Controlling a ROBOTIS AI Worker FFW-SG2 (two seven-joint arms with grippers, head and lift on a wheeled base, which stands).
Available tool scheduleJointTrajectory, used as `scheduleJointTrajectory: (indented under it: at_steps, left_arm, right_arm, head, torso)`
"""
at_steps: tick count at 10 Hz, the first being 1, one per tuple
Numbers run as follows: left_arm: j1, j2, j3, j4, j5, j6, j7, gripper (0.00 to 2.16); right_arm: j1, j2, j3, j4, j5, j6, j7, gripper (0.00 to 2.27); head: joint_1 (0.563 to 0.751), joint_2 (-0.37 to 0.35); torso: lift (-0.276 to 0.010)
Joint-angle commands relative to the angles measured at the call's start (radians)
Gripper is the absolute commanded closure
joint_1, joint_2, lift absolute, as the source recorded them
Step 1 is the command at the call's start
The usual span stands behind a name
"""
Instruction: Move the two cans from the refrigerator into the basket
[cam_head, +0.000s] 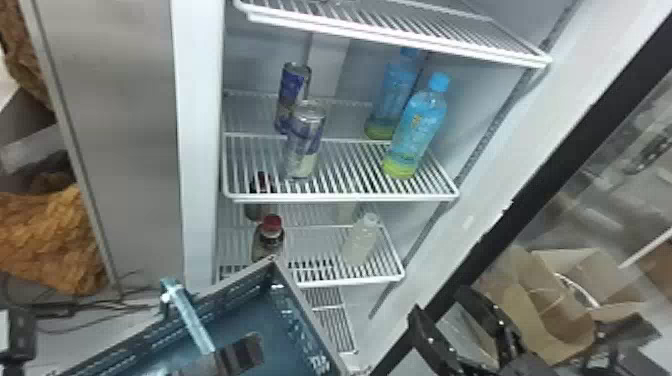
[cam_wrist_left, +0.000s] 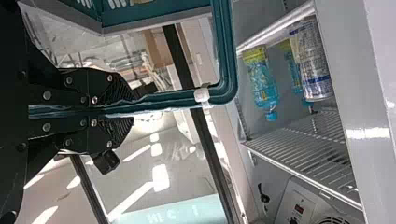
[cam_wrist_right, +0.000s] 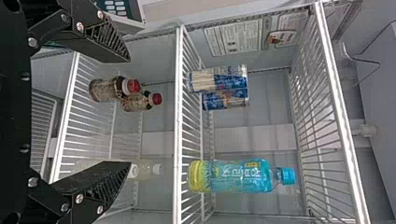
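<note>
A grey panel (cam_head: 125, 125) stands left of the open refrigerator (cam_head: 200, 125). On a refrigerator shelf (cam_head: 345, 198) we see the front can (cam_head: 306, 142) and the rear can (cam_head: 291, 95), upright, left of two blue bottles (cam_head: 417, 127). Our left gripper (cam_head: 239, 355) grips the handle (cam_head: 192, 320) of the basket (cam_head: 305, 310), low before the refrigerator. Our right gripper (cam_head: 439, 302), near the refrigerator's right side, has its fingers spread.
</note>
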Motion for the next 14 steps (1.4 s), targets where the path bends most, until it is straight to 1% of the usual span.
scheduleJointTrajectory:
  at_steps: [1,5,10,14]
  left_arm:
    - [0.000,0.000,0.000,0.000,0.000,0.000,0.000,1.20]
    - [0.000,-0.002,0.004,0.000,0.002,0.000,0.000,1.20]
    - [0.002,-0.003,0.010,0.000,0.002,0.000,0.000,1.20]
    - [-0.002,-0.005,0.008,0.000,0.000,0.000,0.000,1.20]
  right_arm:
    - [-0.002,0.000,0.002,0.000,0.000,0.000,0.000,0.27]
    - [-0.046,0.000,0.023,-0.005,0.028,0.000,-0.003,0.27]
    - [-0.156,-0.002,0.055,0.036,0.074,0.039,-0.003,0.27]
    - [-0.257,-0.021,0.125,0.120,0.072,0.039,-0.023,0.27]
  head:
    - [0.695,-0.350]
    - [0.695,-0.350]
    - [0.695,-0.350]
    - [0.695,-0.350]
  torso:
    - [-0.035]
    - [-0.035]
    - [-0.035]
    - [-0.035]
